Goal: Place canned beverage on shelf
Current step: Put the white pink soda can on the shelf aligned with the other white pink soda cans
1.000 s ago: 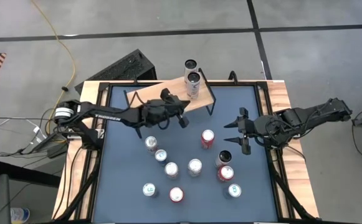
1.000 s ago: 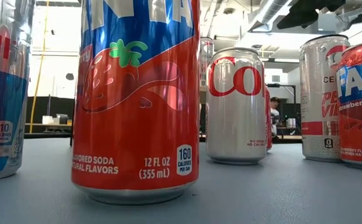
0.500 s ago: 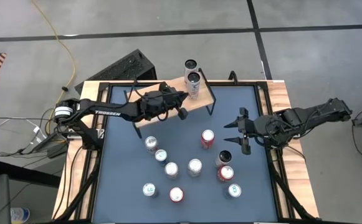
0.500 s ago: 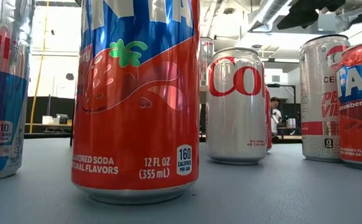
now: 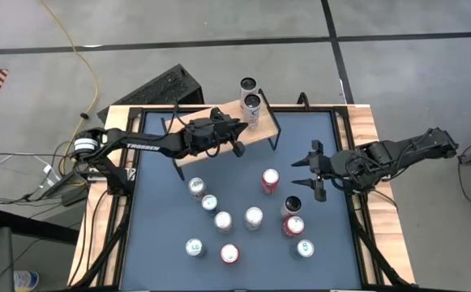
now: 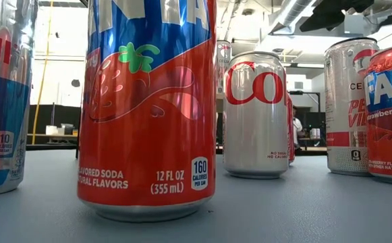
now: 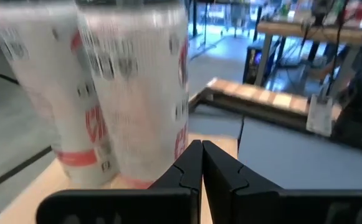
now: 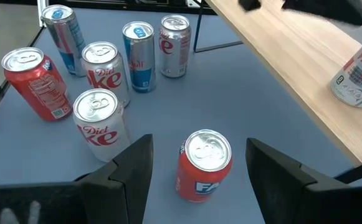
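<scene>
The shelf (image 5: pixel 219 130) is a light wooden board on thin black legs at the table's far side. Two silver cans (image 5: pixel 252 105) (image 5: pixel 249 83) stand upright on its right end. They fill the left half of the left wrist view (image 7: pixel 137 93) (image 7: pixel 40 93). My left gripper (image 5: pixel 240 126) (image 7: pixel 200 158) is shut and empty, low over the board, pointing at the nearer can. My right gripper (image 5: pixel 310 173) (image 8: pixel 199 180) is open and empty near the table's right side. A red can (image 5: pixel 269 180) (image 8: pixel 204 163) stands on the mat just ahead of its fingers, apart from them. My left gripper's shut fingertips (image 7: pixel 193 155) stand right at the lower side of the nearer silver can (image 7: pixel 168 149), coming level along the board. I cannot tell whether they touch it.
Several cans stand upright on the blue mat (image 5: pixel 162 219) in its near half, among them a dark-topped one (image 5: pixel 292 204) close to my right gripper. In the low view a red strawberry soda can (image 6: pixel 147 108) stands nearest and a silver cola can (image 6: pixel 255 115) farther back. A raised black frame rims the mat.
My left gripper has gone toward the table's far edge, from the mat beside the shelf's near side to over the board, toward the two silver cans. The cans and the shelf have stayed where they were.
</scene>
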